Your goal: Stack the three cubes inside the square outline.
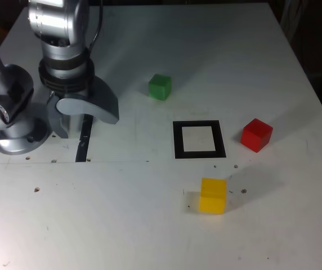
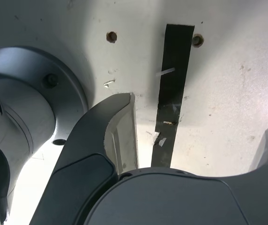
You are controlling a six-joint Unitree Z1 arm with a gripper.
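Claw (image 1: 75, 118) hangs open and empty by its base; green cube (image 1: 160, 87) sits nearest, toward the exterior view's right.

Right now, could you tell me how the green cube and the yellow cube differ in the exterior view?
The green cube lies beyond the square outline, nearer the arm; the yellow cube lies on the outline's near side, toward the camera. Green looks darker, yellow brighter. Both appear alike in size, rest on the table and sit outside the outline.

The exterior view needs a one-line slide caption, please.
Green cube, red cube and yellow cube lie around the empty square outline.
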